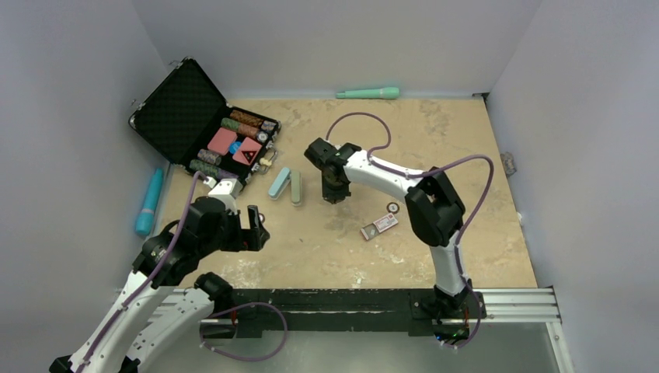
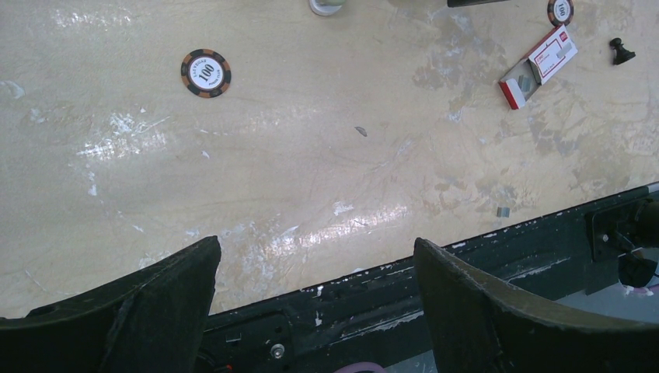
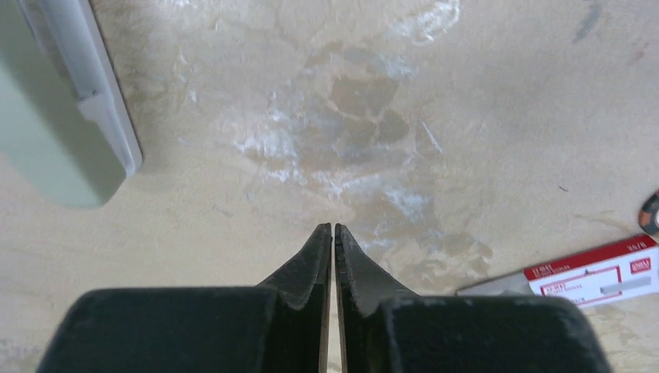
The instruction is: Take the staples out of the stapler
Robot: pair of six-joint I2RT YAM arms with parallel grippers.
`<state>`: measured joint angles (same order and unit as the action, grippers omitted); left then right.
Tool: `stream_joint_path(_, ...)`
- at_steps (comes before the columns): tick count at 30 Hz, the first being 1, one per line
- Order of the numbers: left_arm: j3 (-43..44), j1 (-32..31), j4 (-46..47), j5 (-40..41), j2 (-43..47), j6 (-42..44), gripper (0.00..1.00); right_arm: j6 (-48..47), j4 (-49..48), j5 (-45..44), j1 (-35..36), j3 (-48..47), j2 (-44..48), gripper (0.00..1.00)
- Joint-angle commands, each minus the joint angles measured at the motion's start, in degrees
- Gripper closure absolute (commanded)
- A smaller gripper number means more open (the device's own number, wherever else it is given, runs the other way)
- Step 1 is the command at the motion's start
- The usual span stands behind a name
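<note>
Tan table (image 3: 482,101) holds a stapler (image 3: 54,132), cropped, near the closed right claw (image 3: 333,230).

A round black-and-orange poker chip (image 2: 206,73) lying on the table (image 2: 311,171) carries the number "100" in black on its white centre. The small lettering ringing that number is too fine to read. A second poker chip of the same kind (image 2: 560,10), cut by the top edge of the left wrist view, also shows "100". The red-and-white cardboard box (image 2: 538,66) bears printed lines and a small red logo patch, none of them legible in any view.
</note>
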<state>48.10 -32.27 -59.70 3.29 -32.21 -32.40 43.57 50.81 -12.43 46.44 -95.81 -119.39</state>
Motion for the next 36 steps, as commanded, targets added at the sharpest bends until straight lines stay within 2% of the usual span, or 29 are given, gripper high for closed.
stream_joint_path(1, 0.09, 0.30, 0.19, 0.53, 0.48, -0.73, 0.03, -1.44, -2.50, 1.82, -0.07, 6.14, 9.01, 0.87)
stream_joint_path(3, 0.03, 0.29, 0.19, 0.49, 0.53, -0.68, 0.03, -1.77, -3.70, 3.01, 0.03, 10.68, 12.82, 0.75)
stream_joint_path(10, -0.02, 0.30, 0.41, -0.15, 0.19, -0.47, 0.03, 1.44, -4.39, 6.63, 0.50, 24.87, 24.25, 0.49)
stream_joint_path(13, -0.02, 0.28, 0.41, -0.38, -0.04, -0.40, 0.03, 5.16, -4.42, 7.89, 1.44, 29.87, 28.51, 0.27)
stream_joint_path(15, 0.06, 0.30, 0.46, -0.30, -0.04, -0.42, 0.03, 8.30, -4.47, 8.71, 2.44, 32.06, 30.07, 0.20)
stream_joint_path(19, -0.10, 0.32, 0.38, -0.13, -0.05, -0.58, 0.03, 14.84, -3.70, 8.87, 5.43, 34.48, 31.21, 0.19)
stream_joint_path(27, -0.32, 0.24, 0.21, -0.04, -0.30, -0.81, 0.03, 28.99, -4.80, 12.07, 10.66, 40.69, 36.46, 0.34)
stream_joint_path(36, -0.48, 0.19, 0.17, -0.04, -0.47, -0.91, 0.03, 39.99, -7.49, 13.99, 18.68, 46.66, 37.48, 0.35)
